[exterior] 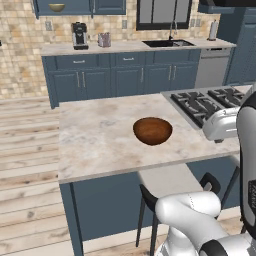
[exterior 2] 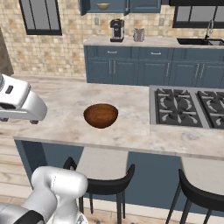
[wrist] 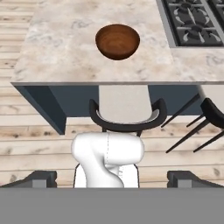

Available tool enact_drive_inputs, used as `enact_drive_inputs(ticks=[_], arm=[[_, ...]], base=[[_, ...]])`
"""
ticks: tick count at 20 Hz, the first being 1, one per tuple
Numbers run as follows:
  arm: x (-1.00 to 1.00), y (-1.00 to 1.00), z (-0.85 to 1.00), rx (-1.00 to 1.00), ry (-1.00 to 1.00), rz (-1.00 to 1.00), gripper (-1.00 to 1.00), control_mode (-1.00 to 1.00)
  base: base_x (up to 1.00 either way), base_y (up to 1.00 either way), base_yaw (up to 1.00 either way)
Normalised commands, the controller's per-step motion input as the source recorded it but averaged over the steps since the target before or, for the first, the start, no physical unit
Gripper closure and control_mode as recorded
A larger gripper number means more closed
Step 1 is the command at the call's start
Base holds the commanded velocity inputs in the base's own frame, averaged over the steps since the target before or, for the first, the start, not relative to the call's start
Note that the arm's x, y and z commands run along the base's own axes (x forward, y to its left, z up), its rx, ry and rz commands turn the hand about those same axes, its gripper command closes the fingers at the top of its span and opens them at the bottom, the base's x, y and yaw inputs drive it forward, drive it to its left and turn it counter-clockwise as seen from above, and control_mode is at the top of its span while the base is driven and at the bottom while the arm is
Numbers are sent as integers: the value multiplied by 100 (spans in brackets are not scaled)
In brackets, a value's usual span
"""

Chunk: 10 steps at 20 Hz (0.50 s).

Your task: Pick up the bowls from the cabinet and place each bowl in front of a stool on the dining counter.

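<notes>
A glossy reddish-brown bowl point(exterior: 152, 131) point(exterior 2: 100, 115) point(wrist: 117, 41) rests upright on the dining counter point(exterior: 95, 135) point(exterior 2: 65, 118) point(wrist: 61, 48), a little back from its near edge. Right in front of it, under that edge, stands a black stool point(exterior: 149, 199) point(exterior 2: 105, 183) point(wrist: 127, 122). An olive-beige bowl point(exterior: 56, 7) point(exterior 2: 103, 6) sits inside the open dark blue wall cabinet point(exterior: 75, 6) point(exterior 2: 116, 5) on the far wall. My gripper point(exterior 2: 17, 116) point(wrist: 112, 179) hangs open and empty high above the counter's near edge, apart from the brown bowl.
A gas cooktop point(exterior: 207, 102) point(exterior 2: 188, 105) point(wrist: 192, 22) takes up the counter's right part. Another black stool point(exterior 2: 203, 197) point(wrist: 210, 116) stands further right. On the far counter are a coffee machine point(exterior: 79, 35) point(exterior 2: 117, 29) and a sink point(exterior: 167, 43).
</notes>
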Motion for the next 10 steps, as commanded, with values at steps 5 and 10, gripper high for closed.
enact_drive_inputs(ticks=[5,10], arm=[[0,0,0,0,0,0,-100,-100],[-1,7,0,0,0,0,-100,100]], base=[[0,0,0],[-6,21,0]])
